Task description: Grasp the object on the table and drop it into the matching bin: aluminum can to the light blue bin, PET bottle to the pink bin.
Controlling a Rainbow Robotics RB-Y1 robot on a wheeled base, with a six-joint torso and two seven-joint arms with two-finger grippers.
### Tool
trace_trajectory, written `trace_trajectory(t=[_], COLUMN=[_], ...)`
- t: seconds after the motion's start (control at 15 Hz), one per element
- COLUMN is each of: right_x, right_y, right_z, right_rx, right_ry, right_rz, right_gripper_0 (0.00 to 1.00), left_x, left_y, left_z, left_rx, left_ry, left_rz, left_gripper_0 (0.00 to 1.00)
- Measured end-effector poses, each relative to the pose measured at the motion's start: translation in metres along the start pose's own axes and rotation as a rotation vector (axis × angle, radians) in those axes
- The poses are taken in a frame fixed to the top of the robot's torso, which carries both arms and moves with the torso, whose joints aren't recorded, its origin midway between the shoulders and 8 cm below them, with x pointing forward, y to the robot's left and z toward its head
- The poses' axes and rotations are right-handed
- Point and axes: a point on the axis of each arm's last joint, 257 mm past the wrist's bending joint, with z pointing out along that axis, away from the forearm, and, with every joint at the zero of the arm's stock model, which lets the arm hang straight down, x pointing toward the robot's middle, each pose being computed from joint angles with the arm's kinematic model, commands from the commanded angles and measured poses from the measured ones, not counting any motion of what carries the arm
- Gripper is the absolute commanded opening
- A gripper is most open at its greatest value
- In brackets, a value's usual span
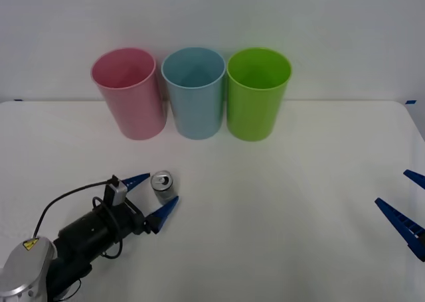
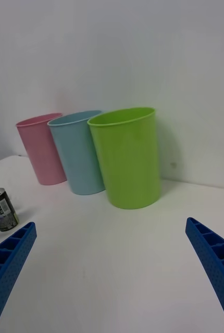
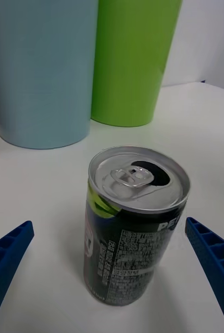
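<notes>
Left gripper [image 1: 158, 192] is open around the upright aluminum can [image 1: 162, 180] on the table [image 1: 279, 209]; right gripper [image 1: 406, 199] waits open at the right edge.

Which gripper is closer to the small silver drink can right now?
The left. The left gripper is open with the small silver-grey metal drink can standing between its blue fingers. The right gripper, also open, sits far off at the white table's right edge.
</notes>
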Motion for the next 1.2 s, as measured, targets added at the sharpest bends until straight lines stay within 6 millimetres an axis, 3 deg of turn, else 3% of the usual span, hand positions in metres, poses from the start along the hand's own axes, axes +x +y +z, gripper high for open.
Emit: trace_trajectory(t=[0.53, 0.87, 0.93, 1.0, 1.07, 1.2], right_x=[0.0, 0.0, 0.0, 0.0, 0.0, 0.0], right_y=[0.0, 0.0, 0.0, 0.0, 0.0, 0.0], right_z=[0.0, 0.0, 0.0, 0.0, 0.0, 0.0], right_rx=[0.0, 0.0, 0.0, 0.0, 0.0, 0.0], right_ry=[0.0, 0.0, 0.0, 0.0, 0.0, 0.0], right_rz=[0.0, 0.0, 0.0, 0.0, 0.0, 0.0], right_gripper_0=[1.0, 1.0, 1.0, 1.0, 1.0, 1.0], left_x=[-0.001, 0.0, 0.0, 0.0, 0.0, 0.0], left_y=[0.0, 0.0, 0.0, 0.001, 0.002, 0.003], left_z=[0.022, 0.023, 0.023, 0.023, 0.022, 0.021], left_rx=[0.019, 0.022, 0.02, 0.019, 0.017, 0.014], left_ry=[0.024, 0.025, 0.025, 0.024, 0.025, 0.025], left_rz=[0.02, 0.023, 0.022, 0.023, 0.025, 0.031], left_gripper_0=[1.0, 1.0, 0.79, 0.23, 0.0, 0.0])
